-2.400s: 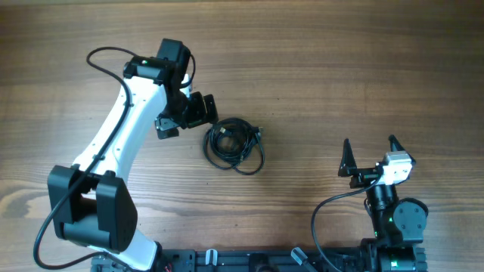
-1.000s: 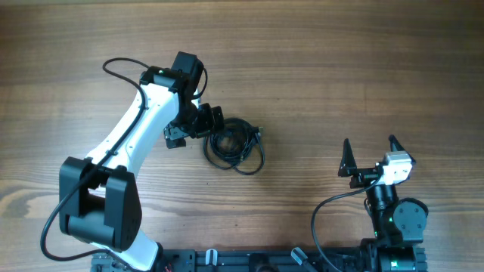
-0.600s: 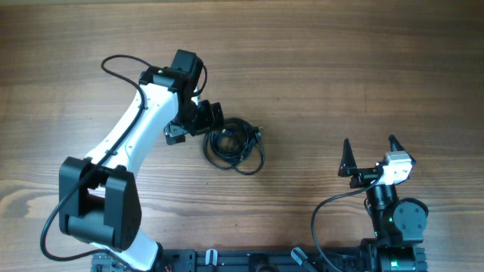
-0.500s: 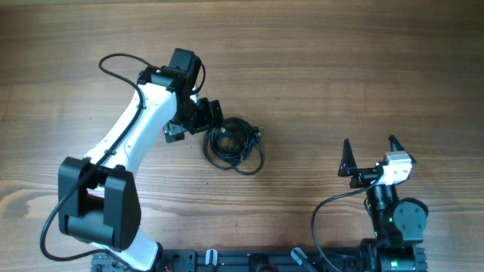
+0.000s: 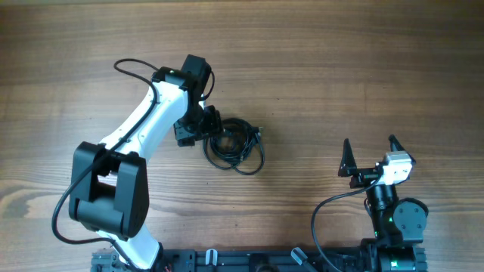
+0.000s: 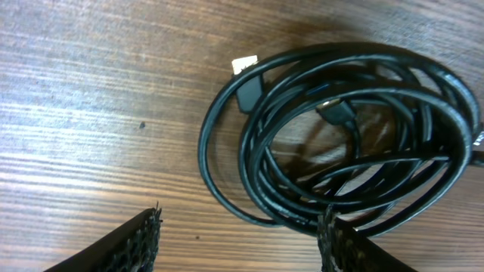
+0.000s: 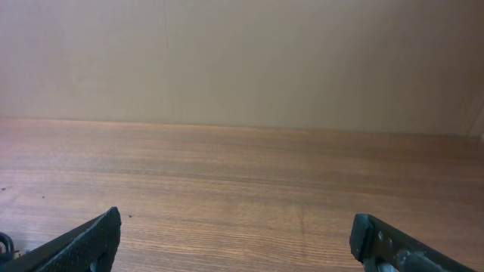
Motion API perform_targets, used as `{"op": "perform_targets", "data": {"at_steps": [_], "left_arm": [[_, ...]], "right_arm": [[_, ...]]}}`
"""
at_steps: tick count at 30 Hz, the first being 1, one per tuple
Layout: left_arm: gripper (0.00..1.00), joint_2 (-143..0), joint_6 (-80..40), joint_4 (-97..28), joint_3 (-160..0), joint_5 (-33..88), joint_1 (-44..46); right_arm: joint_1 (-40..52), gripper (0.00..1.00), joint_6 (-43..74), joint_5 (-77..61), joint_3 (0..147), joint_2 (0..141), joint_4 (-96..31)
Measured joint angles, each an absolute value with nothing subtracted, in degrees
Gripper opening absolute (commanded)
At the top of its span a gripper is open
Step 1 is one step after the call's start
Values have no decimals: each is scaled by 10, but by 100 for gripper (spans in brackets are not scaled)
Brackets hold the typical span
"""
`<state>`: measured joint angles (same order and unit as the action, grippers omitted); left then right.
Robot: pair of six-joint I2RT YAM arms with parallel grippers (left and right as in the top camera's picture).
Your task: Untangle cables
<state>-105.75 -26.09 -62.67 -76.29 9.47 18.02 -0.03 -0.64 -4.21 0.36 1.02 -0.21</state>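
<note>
Left arm [image 5: 144,125] poised at the cables [image 5: 234,143] on a wooden table [image 5: 340,60]

The white left arm reaches from the near left edge toward the table's middle, while the right arm [image 5: 389,211] sits folded at the near right, well apart from the coil. The cables lie as one small black looped tangle a little left of centre, flat on the wood. The left gripper [image 5: 206,125] hangs just left of the tangle, jaws partly open and holding nothing; its wrist view shows the coil's edge lying between the two fingertips [image 6: 151,223]. The right gripper [image 5: 370,143] is spread wide, with nothing between its jaws. A silver-tipped plug [image 6: 243,66] rests on the coil's rim.
</note>
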Motion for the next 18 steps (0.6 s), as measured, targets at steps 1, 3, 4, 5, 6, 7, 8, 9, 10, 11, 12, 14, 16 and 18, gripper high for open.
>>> {"op": "perform_targets", "data": {"at_steps": [1,3,4,5,6,7,8,9,10,11,12,14,16,18], "left_arm": [[72,-1058,-266,-622,-761,95,181],[73,-1058,-280,-613,-745,94,181],[73,-1058,-284,-607,-737,94,181],[73,-1058,-286,-599,-729,94,181],[73,-1058,-290,-595,-718,92,181],[75,-1058,-291,-593,-717,92,181],[75,-1058,-293,-588,-717,92,181],[74,-1058,-294,-583,-717,92,181],[72,-1058,-295,-580,-717,92,181],[69,-1058,-295,-578,-717,92,181],[69,-1058,-295,-577,-717,92,181],[70,-1058,-298,-578,-717,92,181],[70,-1058,-298,-579,-717,92,181],[62,-1058,-299,-577,-717,92,183]], "right_arm": [[0,100,-6,-42,4,10,-2],[0,100,-6,-42,4,10,-2],[0,100,-6,-42,4,10,-2],[0,100,-6,-42,4,10,-2],[0,100,-6,-42,4,10,-2],[0,100,-6,-42,4,10,-2],[0,100,-6,-42,4,10,-2],[0,100,-6,-42,4,10,-2],[0,100,-6,-42,4,10,-2],[0,100,-6,-42,4,10,-2],[0,100,-6,-42,4,10,-2],[0,100,-6,-42,4,10,-2],[0,100,-6,-42,4,10,-2],[0,100,-6,-42,4,10,-2]]}}
